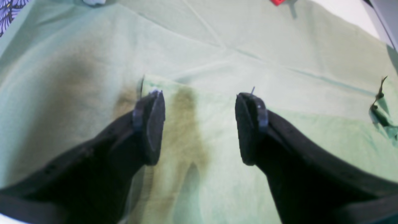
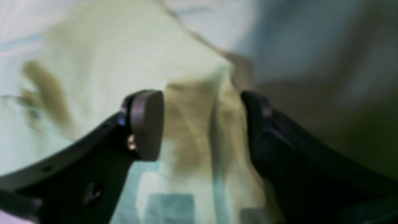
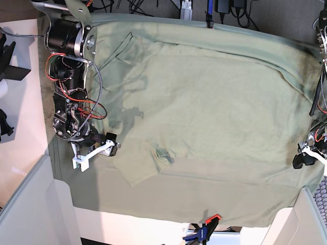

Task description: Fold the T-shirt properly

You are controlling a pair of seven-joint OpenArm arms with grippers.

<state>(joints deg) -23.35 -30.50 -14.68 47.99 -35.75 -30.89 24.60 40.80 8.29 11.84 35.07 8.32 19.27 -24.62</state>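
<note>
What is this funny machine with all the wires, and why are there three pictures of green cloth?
It is a robot with two arms. One picture looks down from above; the other two come from small cameras on its wrists, so you see black fingers up close. A pale green T-shirt lies spread flat on a bigger green sheet, held by a clamp at the table edge. The left gripper and the right gripper are both open above the shirt's edges. Neither holds anything. The robot is meant to fold the shirt, and no fold is made yet.
</note>
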